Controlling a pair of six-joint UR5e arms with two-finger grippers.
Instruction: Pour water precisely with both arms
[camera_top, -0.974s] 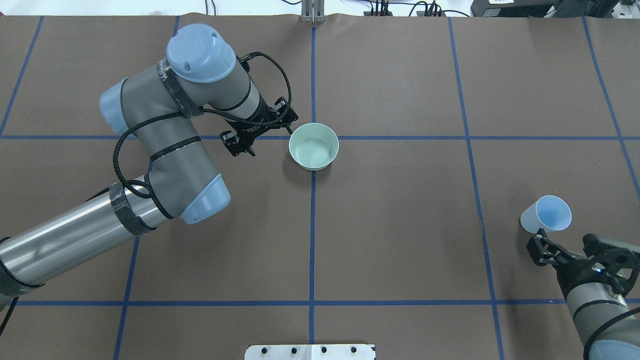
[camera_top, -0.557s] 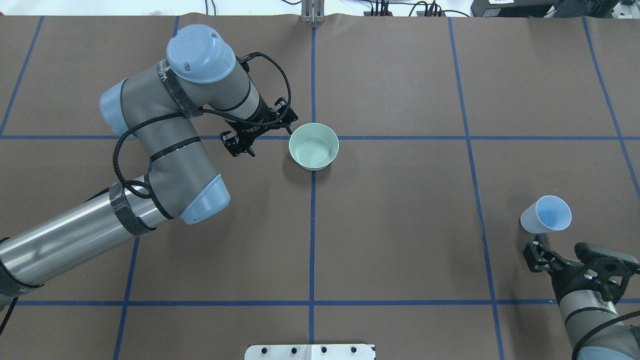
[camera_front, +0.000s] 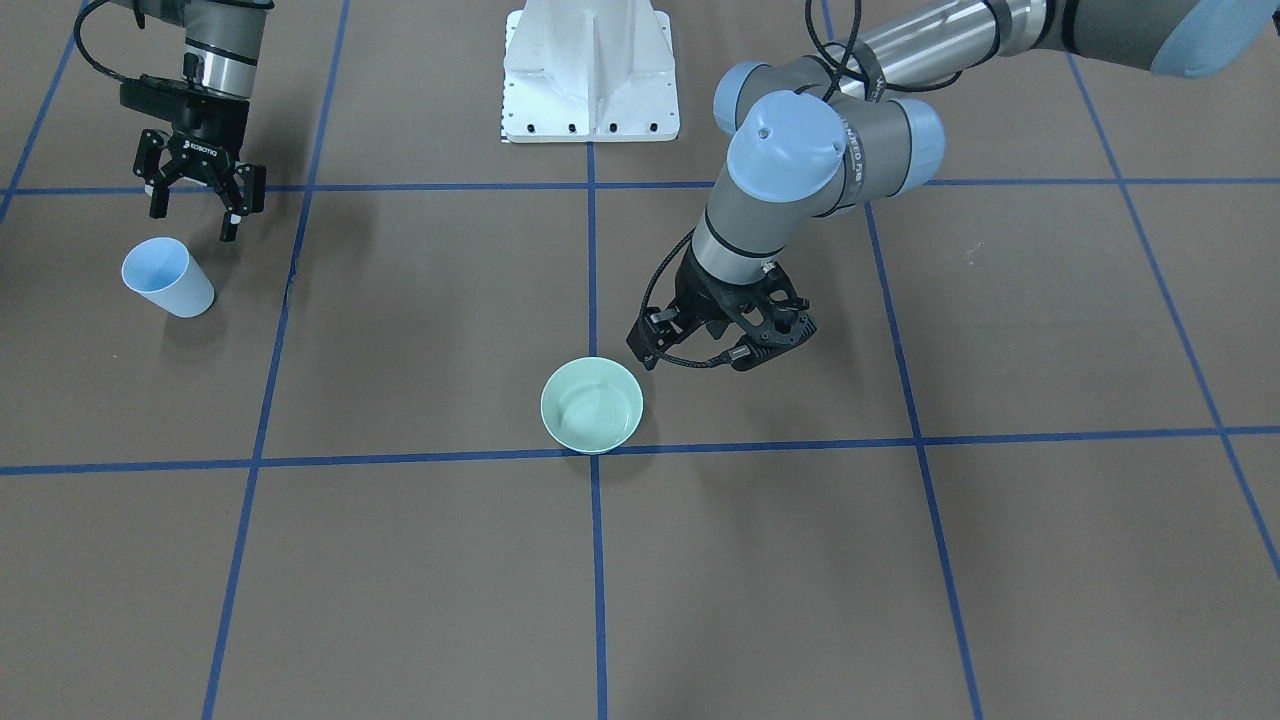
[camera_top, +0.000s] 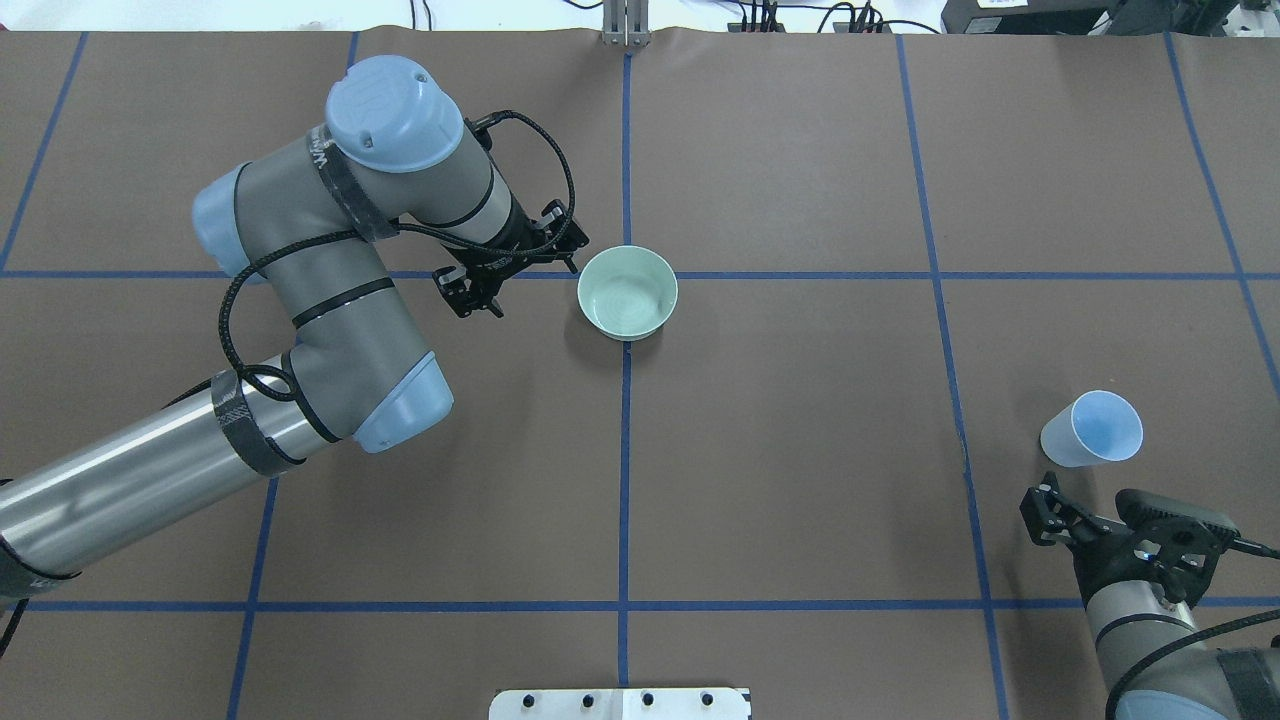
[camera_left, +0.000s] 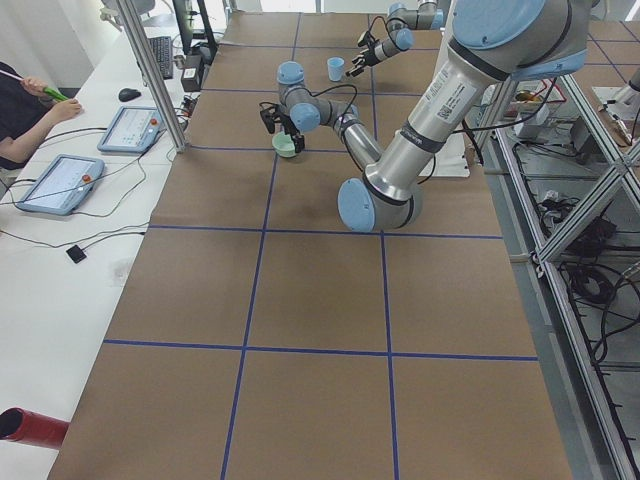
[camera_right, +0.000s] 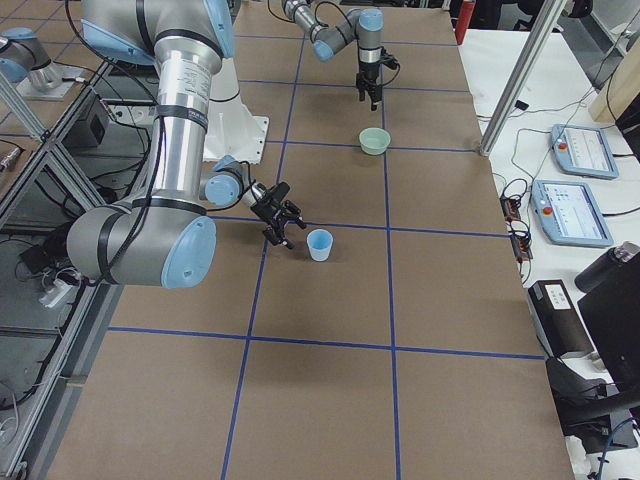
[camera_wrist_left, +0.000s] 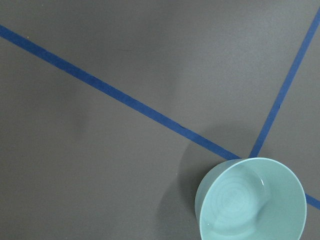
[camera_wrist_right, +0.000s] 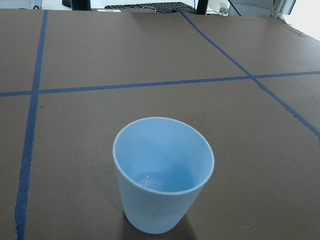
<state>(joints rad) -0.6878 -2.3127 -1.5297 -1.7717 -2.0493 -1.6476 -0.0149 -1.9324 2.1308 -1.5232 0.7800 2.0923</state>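
Right, the cup (camera_top: 1092, 430) stands upright near the right end of the bench (camera_top: 800, 500), on the robot's side of the middle. Its long axis is vertical and its mouth faces up. It is a smooth, matte, pale blue cone that is widest at the rim. In the right wrist view a faint shiny disc at the cup's bottom looks like the water (camera_wrist_right: 150, 180), a shallow pool.

My right hand (camera_front: 193, 220) hangs just beside the cup, between it and the robot's edge of the bench. Its fingers are spread wide and it holds nothing.

The bowl (camera_top: 627, 292) sits about mid-bench, a little toward the far edge, on a crossing of the blue tape lines (camera_top: 800, 275). It is round, pale green and glossy, with its mouth up and concentric rings inside. I cannot tell whether those rings are ripples or the bowl's own pattern.

My left hand (camera_front: 720, 350) points down, close beside the bowl on its left-end side without touching it. Its fingers are parted wide and it is empty.

The bench is covered in flat brown paper.
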